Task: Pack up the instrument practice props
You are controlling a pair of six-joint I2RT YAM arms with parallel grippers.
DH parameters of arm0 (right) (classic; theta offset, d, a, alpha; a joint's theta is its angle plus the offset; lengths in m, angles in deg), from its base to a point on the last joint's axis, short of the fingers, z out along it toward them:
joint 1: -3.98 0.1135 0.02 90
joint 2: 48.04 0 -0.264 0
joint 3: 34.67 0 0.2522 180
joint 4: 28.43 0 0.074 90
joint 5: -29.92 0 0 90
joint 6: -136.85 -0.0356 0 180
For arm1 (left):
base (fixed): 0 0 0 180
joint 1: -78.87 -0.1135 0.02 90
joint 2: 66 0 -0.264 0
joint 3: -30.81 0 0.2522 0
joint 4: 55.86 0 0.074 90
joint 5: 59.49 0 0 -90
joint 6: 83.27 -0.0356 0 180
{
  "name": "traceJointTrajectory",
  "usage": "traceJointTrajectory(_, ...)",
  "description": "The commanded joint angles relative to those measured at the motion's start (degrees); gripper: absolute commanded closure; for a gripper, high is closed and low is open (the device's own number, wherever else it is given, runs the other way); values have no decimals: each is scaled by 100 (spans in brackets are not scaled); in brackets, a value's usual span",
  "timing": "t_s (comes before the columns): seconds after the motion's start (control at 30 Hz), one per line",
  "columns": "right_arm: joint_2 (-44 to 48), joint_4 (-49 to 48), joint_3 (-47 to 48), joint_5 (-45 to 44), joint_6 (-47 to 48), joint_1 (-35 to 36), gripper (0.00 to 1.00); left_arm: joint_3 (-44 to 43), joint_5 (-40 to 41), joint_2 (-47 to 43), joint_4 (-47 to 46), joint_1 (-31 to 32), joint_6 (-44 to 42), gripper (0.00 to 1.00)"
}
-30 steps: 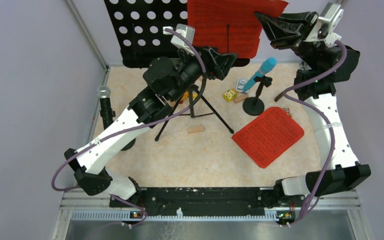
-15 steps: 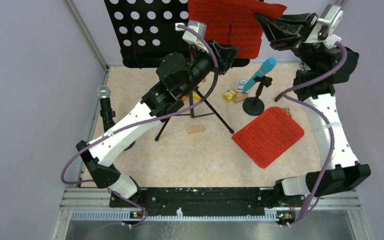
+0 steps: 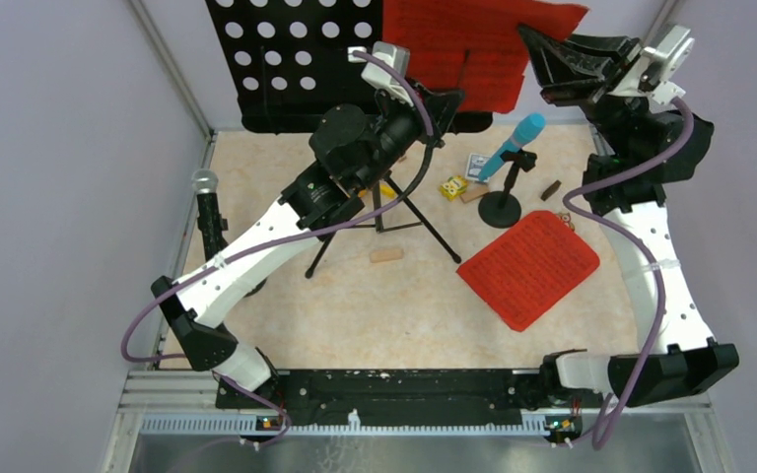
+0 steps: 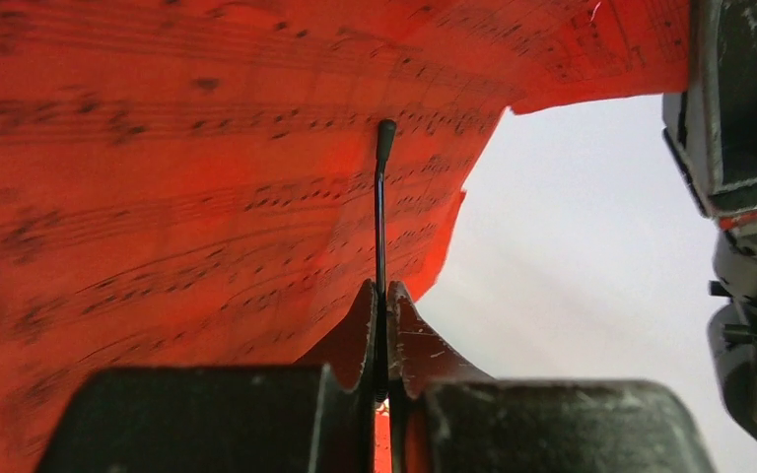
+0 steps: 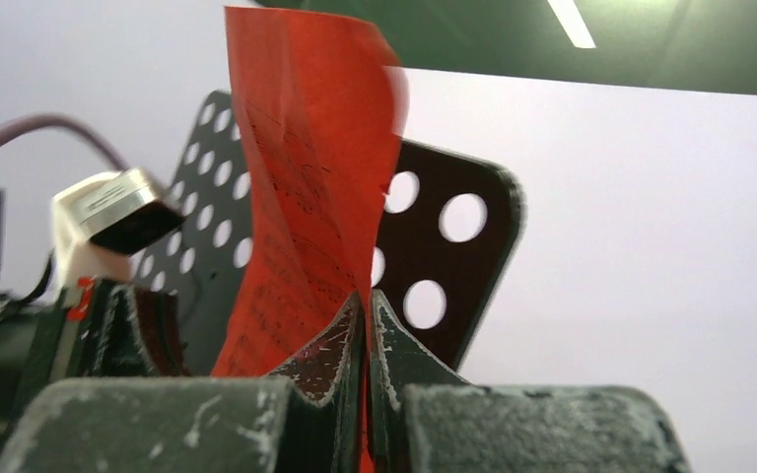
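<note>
– At the back of the worktop (image 3: 404, 305), what has changed in the last second?
– The left gripper (image 4: 382, 291) came up to the foot of the desk (image 3: 276, 59) with its jaws spread. Now they are pressed together on a thin black wire (image 4: 380, 197) that stands in front of the red page (image 3: 453, 39). Whether paper is caught too, I cannot tell.
– And the right?
– The right gripper (image 5: 365, 301) was already pinching the page's right edge and still is. It has shifted right, and the page with it, so the top corner now pokes out past the desk's side.
– Which way does the page run?
– Long axis left to right across the upright desk, printed face toward the arms. Its right end is peeled off the desk. From the right wrist it stands almost edge-on, rising from the jaws. The wire points straight up, rounded tip on top.
– How does it look?
– Bright red with black staves and notes, bowed rather than flat.
– Anything else?
– A second page (image 3: 527, 266) lies flat on the worktop, right of the tripod legs (image 3: 394, 212). It hasn't moved.
</note>
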Motion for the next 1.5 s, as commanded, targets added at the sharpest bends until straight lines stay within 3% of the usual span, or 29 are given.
traceJointTrajectory(0.0, 683, 776, -80, -1626, 637, 34, 100, 105, -240, -319, -555, 44, -224, 100)
traceJointTrajectory(0.33, 2680, 3402, -1280, -5544, 1555, 33, 100, 407, -258, -575, -436, 48, -533, 100)
traceJointTrajectory(0.47, 3472, 4713, -1954, -6904, 1121, 33, 100, 491, -232, -655, -349, 46, -610, 99)
traceJointTrajectory(0.57, 3930, 5687, -2377, -7485, 422, 31, 100, 506, -247, -691, -249, 44, -675, 87)
traceJointTrajectory(0.6, 4047, 5904, -2544, -7497, 230, 33, 100, 505, -252, -694, -219, 44, -688, 84)
traceJointTrajectory(0.67, 4254, 6314, -2926, -7264, -135, 28, 100, 507, -270, -704, -174, 44, -724, 65)
traceJointTrajectory(0.77, 4420, 6920, -3314, -6986, -703, 33, 100, 523, -283, -763, -87, 44, -774, 46)
traceJointTrajectory(1.03, 4619, 7142, -4460, -6232, -1033, 33, 100, 972, -318, -1362, 161, 44, -760, 18)
traceJointTrajectory(1.3, 3743, 5974, -5554, -5978, -717, -97, 100, 1706, -246, -2368, 753, 43, -753, 5)
traceJointTrajectory(1.47, 3196, 5512, -5807, -5623, -891, -776, 100, 2577, -274, -3403, 1164, 41, -880, 1)
